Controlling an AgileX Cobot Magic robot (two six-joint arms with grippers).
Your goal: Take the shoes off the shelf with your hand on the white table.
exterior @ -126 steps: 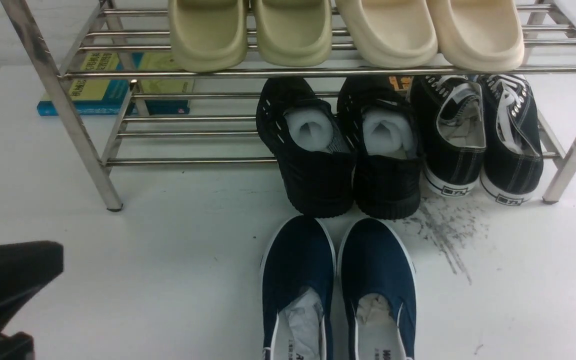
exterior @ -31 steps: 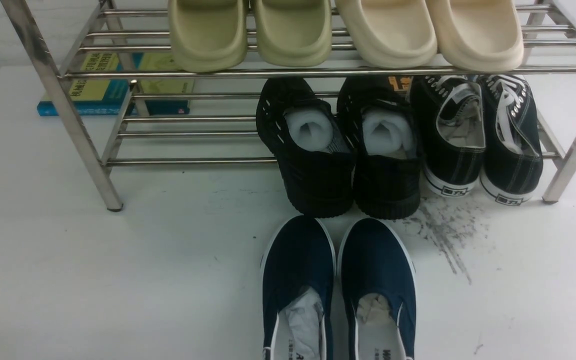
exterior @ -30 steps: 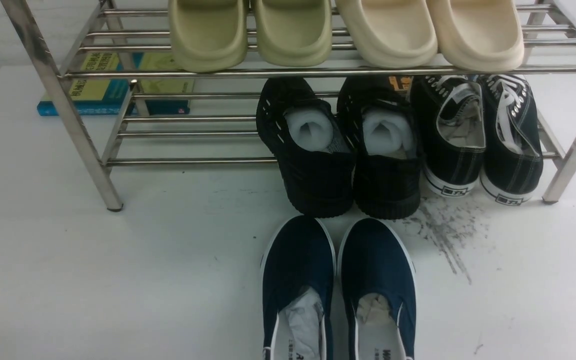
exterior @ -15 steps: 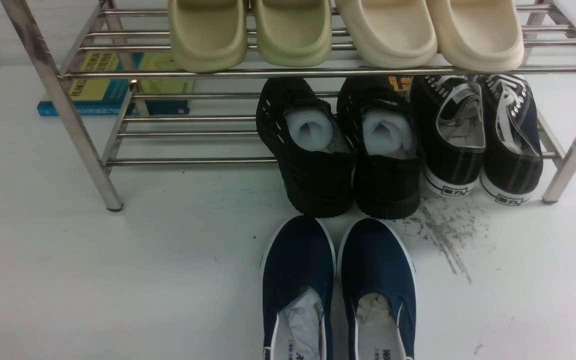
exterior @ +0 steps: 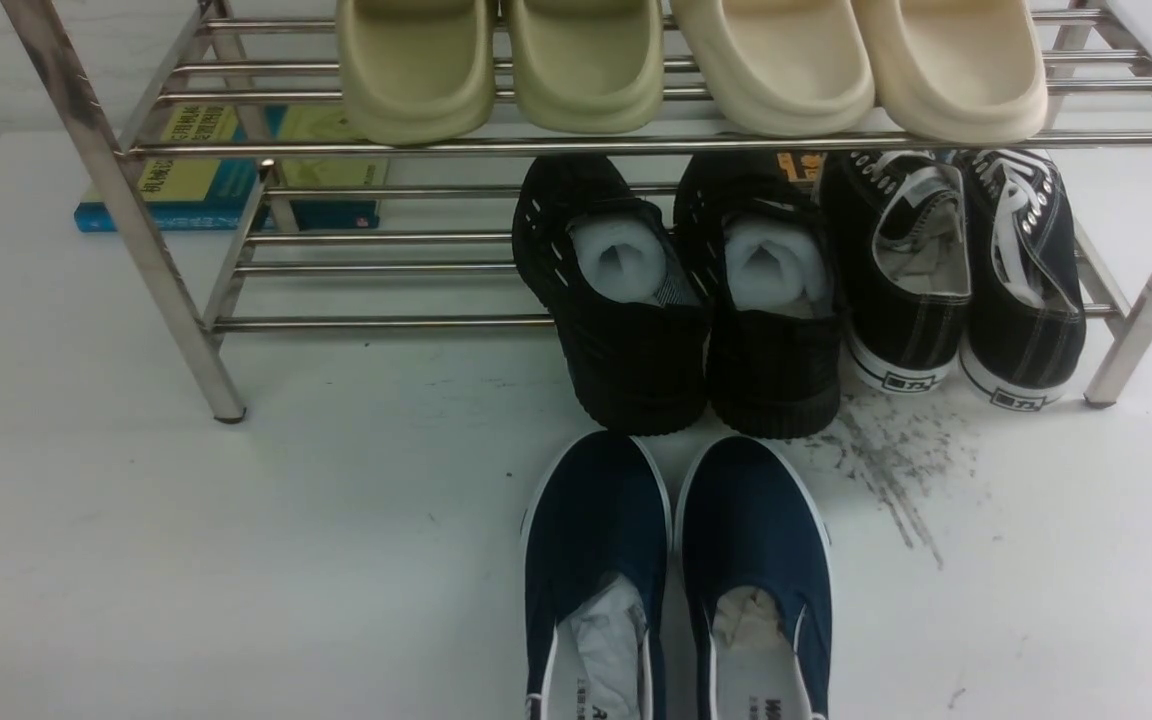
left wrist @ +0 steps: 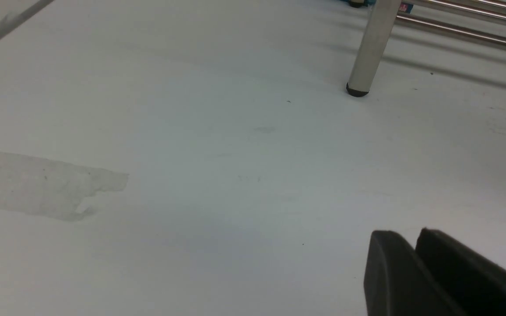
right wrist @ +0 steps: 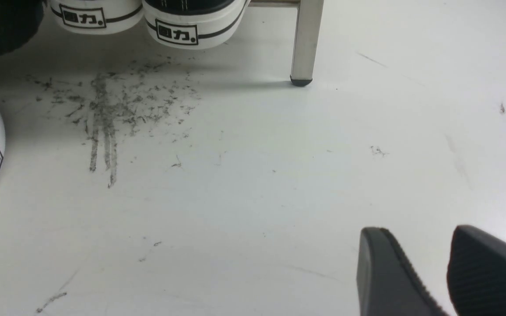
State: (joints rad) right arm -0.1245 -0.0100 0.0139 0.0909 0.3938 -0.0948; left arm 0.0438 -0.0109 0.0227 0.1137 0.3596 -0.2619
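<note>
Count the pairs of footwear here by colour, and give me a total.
Navy-blue slip-ons on the white table: 1 pair
All-black mesh shoes: 1 pair
Black laced sneakers: 1 pair
Olive-green slides: 1 pair
Cream slides: 1 pair
Total: 5 pairs, 4 of them on the shelf

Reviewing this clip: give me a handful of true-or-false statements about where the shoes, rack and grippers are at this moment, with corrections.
1. The navy slip-ons sit on the white table, in front of the shelf. True.
2. The black mesh pair is on the top tier. False: it is on the lower tier; pale slides fill the top.
3. The left gripper holds a shoe. False: nothing is between its fingers.
4. A book lies behind the shelf's left part. True.
5. The scuff streaks are covered by the navy shoes. False: they are bare, beside them.
</note>
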